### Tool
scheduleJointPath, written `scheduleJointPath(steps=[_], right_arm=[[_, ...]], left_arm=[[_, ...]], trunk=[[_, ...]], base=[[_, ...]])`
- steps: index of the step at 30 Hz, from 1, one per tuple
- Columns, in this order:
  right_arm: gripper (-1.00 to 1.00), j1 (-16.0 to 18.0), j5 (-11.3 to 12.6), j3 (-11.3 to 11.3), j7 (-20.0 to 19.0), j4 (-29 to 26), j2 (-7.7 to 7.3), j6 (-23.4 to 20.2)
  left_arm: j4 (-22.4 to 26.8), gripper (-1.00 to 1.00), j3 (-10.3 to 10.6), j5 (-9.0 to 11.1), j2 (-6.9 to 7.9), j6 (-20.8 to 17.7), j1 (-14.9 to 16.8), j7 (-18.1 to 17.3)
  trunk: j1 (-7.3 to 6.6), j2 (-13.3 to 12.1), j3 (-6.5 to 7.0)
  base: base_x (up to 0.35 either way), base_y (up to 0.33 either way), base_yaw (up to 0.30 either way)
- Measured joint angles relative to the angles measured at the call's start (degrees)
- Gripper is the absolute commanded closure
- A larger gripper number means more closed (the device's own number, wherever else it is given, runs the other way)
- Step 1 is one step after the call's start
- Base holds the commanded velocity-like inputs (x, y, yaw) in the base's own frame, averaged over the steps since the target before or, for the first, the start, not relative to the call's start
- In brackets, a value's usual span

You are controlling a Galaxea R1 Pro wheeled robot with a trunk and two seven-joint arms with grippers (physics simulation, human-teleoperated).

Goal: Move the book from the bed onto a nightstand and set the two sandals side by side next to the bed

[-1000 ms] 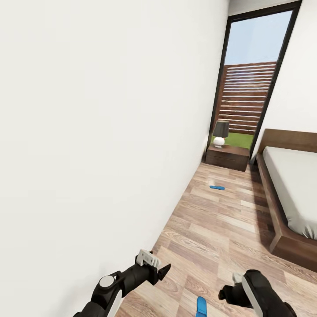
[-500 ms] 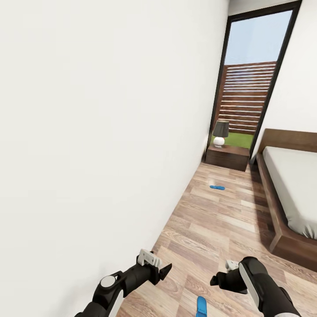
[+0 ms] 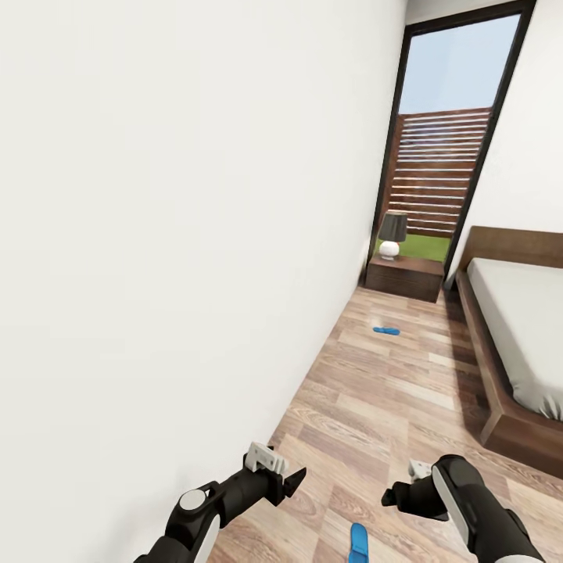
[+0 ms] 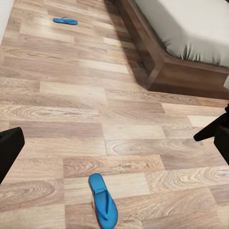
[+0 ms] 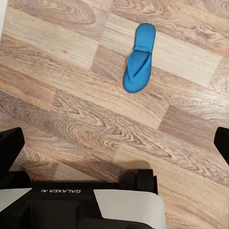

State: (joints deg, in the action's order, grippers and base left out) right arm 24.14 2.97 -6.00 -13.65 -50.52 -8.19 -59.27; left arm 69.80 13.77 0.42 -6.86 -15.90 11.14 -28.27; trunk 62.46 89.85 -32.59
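head view: the near sandal (image 3: 358, 543) lies flat on the floor (image 3: 391, 407) between the left gripper (image 3: 291, 482) and right gripper (image 3: 400, 493), slightly nearer than both, its long axis running near to far. the far sandal (image 3: 386, 331) lies crosswise before the nightstand (image 3: 405, 277), left of the bed (image 3: 516, 344).

left wrist view: the near sandal (image 4: 103, 200) lies between the widely parted fingers (image 4: 9, 150), untouched.

right wrist view: the sandal (image 5: 139, 57) lies beyond the spread, empty fingertips (image 5: 9, 148).

One blue sandal (image 4: 103, 200) near on plank floor (image 4: 71, 95); another (image 4: 65, 20) far; bed corner (image 4: 176, 71) beyond
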Motion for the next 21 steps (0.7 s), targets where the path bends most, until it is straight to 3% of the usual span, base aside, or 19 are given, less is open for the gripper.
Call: scheduleJointPath(steps=[3,7,16,21], right_arm=[[-1.0,0.0,-0.1,0.0,0.0,-0.3,-0.46,0.0],[-1.0,0.0,0.0,-0.4,0.0,-4.8,-1.0,0.1],[-1.0,0.0,0.0,-0.7,0.0,-8.5,-1.2,1.4],[-1.0,0.0,-0.1,-0.7,0.1,-8.9,-1.21,7.1]], left_arm=[[0.0,-1.0,0.0,0.0,-0.01,0.0,0.0,0.0],[0.0,-1.0,0.0,0.0,-0.04,0.0,0.0,0.0],[0.0,-1.0,0.0,0.0,-0.05,0.0,0.0,0.0],[0.0,-1.0,0.0,0.0,-0.06,0.0,0.0,0.0]], trunk=[[0.66,1.2,-0.54],[1.54,2.8,-1.25],[3.52,6.4,-2.87],[4.61,8.4,-3.77]], base=[[0.0,0.0,0.0],[0.0,0.0,0.0],[0.0,0.0,0.0],[0.0,0.0,0.0]])
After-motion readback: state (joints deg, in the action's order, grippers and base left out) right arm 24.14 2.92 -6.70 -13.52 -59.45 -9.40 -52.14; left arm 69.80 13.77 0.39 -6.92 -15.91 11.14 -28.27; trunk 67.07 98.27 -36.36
